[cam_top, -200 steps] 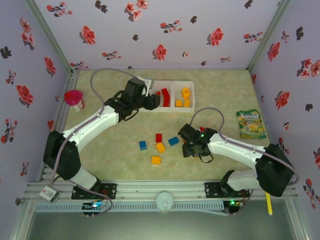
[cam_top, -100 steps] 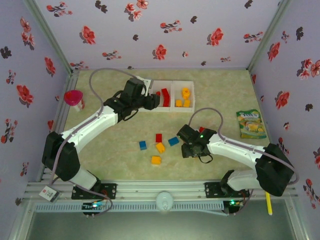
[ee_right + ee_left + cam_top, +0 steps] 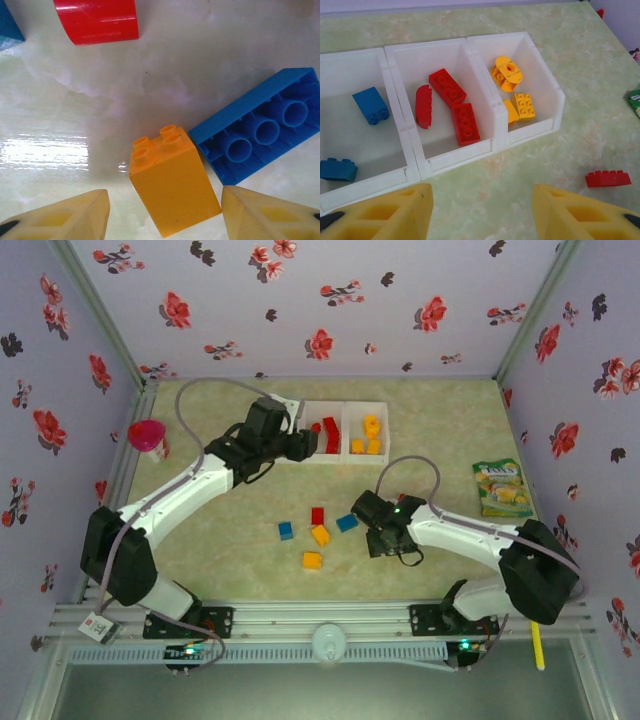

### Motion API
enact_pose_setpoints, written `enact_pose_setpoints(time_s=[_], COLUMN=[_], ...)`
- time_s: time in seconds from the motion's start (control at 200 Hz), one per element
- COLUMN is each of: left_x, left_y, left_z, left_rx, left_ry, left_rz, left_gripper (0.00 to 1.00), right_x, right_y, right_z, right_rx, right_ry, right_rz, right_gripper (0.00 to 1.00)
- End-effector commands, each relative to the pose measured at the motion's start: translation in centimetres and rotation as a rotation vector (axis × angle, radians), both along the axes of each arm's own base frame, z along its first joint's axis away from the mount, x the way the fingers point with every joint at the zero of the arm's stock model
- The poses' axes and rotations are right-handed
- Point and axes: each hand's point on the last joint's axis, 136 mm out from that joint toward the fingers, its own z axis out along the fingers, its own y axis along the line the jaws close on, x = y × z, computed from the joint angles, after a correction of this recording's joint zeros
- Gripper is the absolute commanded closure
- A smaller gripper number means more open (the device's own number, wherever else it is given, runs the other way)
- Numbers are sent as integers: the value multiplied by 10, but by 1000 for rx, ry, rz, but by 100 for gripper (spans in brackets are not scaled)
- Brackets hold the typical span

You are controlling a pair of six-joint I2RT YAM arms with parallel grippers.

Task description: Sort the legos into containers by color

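The right claw (image 3: 164,191) stands released astride an orange brick (image 3: 172,200) lying on its side on the bench (image 3: 200,65). The brick's long axis runs roughly along the fingers, studs pointing away from the wrist. A blue brick (image 3: 257,125) touches it, underside up and slanting away. The left claw (image 3: 482,200) hangs released and empty before the white containers (image 3: 495,125). The bench is glossy, pale green and marbled, enclosed by lilac flowered walls (image 3: 320,300).

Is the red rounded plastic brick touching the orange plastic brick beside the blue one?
Apart. The right wrist view shows bare table between the red rounded plastic brick and the orange plastic brick.
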Motion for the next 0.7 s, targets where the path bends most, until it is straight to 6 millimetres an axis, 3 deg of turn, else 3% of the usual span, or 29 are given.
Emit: enact_pose_setpoints(time_s=[0.0,0.225,0.695], left_x=[-2,-2,-6], left_y=[10,12,17], left_z=[9,7,10], left_rx=[0,5,15], left_ry=[-24,-25,-31], left_rz=[20,26,29], left_gripper=[45,45,45], right_x=[4,8,16], right_y=[14,20,17], right_z=[5,11,-3], right_rx=[38,59,-4], right_ry=[0,-14,-8], right_rz=[24,40,-11], right_gripper=[42,45,48])
